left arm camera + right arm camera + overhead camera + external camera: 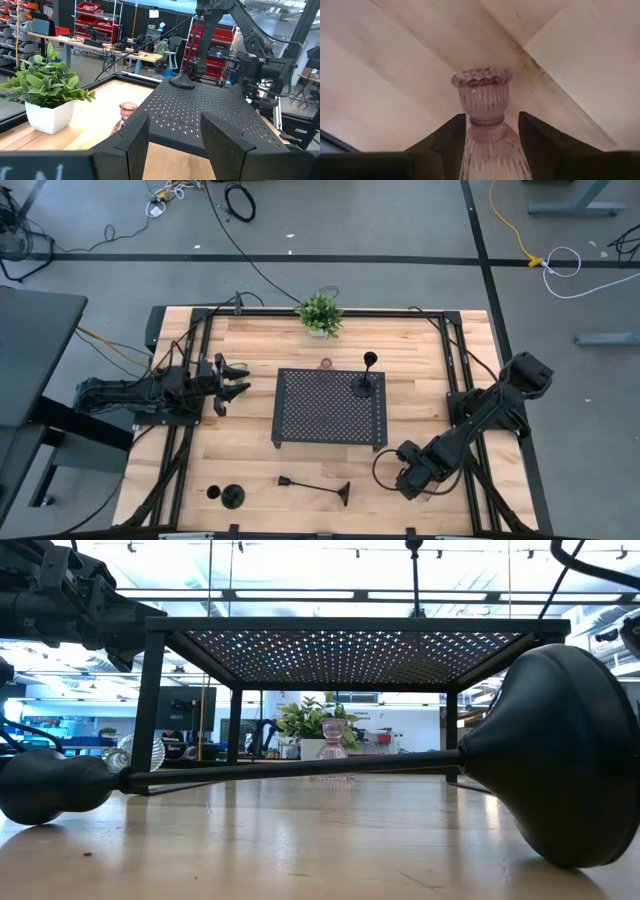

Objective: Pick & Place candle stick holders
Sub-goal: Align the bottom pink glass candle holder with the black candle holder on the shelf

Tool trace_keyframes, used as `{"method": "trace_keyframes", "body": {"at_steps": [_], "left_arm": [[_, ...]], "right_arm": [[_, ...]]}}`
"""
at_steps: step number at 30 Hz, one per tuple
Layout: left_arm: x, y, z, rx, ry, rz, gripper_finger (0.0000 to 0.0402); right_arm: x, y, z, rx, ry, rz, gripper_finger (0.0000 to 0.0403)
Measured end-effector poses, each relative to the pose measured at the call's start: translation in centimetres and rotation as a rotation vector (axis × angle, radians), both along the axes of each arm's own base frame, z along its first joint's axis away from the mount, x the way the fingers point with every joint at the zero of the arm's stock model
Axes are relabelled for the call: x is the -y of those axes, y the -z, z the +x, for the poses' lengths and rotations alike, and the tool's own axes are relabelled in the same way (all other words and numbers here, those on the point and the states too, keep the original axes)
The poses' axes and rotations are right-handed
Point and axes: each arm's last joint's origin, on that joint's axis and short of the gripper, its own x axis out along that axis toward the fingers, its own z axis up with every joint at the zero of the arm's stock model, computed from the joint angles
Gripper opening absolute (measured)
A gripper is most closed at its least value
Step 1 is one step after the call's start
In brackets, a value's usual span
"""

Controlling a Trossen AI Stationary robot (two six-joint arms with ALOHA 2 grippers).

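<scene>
A pink ribbed glass candle stick holder [482, 92] shows between the fingers of my right gripper [492, 117], which points down at the table's near right [420, 485]. Its cup reaches past the fingertips. A second pink glass holder [327, 363] stands on its base on the table, beyond the tray's far edge. One black stemmed holder [365, 383] stands upright on the black perforated tray [300, 420]. Another [315, 486] lies on its side near the front edge, and a third [228, 496] sits at the near left. My left gripper [235, 380] waits open, left of the tray. My right gripper comes from above, with one finger [452, 132] on either side of the pink holder's narrow waist [487, 121], below its cup. The fingers lie across the holder. Whether they touch the glass I cannot tell, nor whether the holder rests on the table.
A small potted plant [320, 313] stands at the far edge, behind the tray. Black frame rails [450, 360] run along the table's left and right sides. Bare wood lies between the tray and the front edge, apart from the lying holder.
</scene>
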Motion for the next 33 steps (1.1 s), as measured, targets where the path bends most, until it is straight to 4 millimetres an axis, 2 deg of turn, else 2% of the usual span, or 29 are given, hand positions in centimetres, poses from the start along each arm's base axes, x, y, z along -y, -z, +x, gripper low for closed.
{"method": "trace_keyframes", "body": {"at_steps": [5, 20, 33], "left_arm": [[0.0, 0.0, 0.0, -0.001, 0.000, 0.000, 0.0179], [0.0, 0.0, 0.0, -0.002, 0.000, 0.001, 0.0179], [0.0, 0.0, 0.0, -0.001, 0.000, 0.000, 0.0179]], "right_arm": [[-0.2, 0.8, 0.2, -0.018, -0.022, -0.008, 0.0181], [-0.2, 0.9, 0.4, 0.032, -0.020, -0.034, 0.0181], [0.1, 2.0, 0.1, 0.037, -0.012, -0.016, 0.0181]]}}
